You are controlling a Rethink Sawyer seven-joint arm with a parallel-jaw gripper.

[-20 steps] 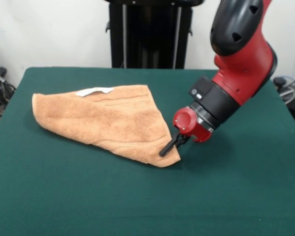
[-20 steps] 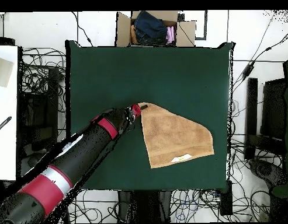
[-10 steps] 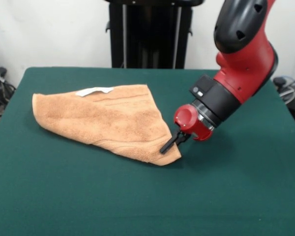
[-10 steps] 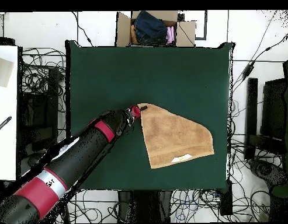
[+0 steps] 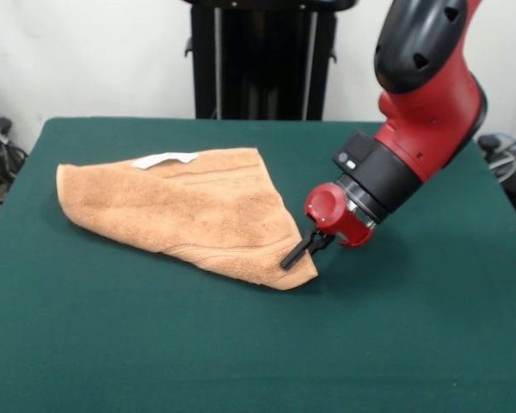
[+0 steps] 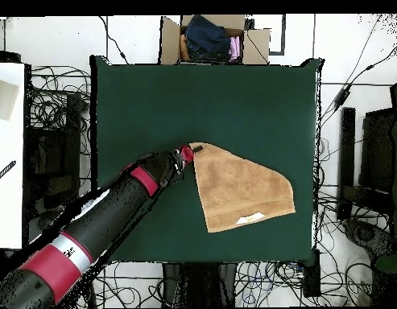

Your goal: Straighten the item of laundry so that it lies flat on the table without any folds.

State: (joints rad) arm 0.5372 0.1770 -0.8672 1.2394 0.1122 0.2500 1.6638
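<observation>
The green counter (image 5: pixel 413 344) carries an orange-tan towel (image 5: pixel 189 211) folded into a rough triangle, lying left of centre in the front view. The red and black arm (image 5: pixel 421 112) slants down to the towel's near pointed corner. The gripper (image 5: pixel 296 255) sits at that corner, jaws closed on the towel's edge. A white label (image 5: pixel 165 159) lies at the far edge.

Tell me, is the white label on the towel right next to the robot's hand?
No, the label sits at the towel's far edge, while the hand is at the opposite near corner.
</observation>
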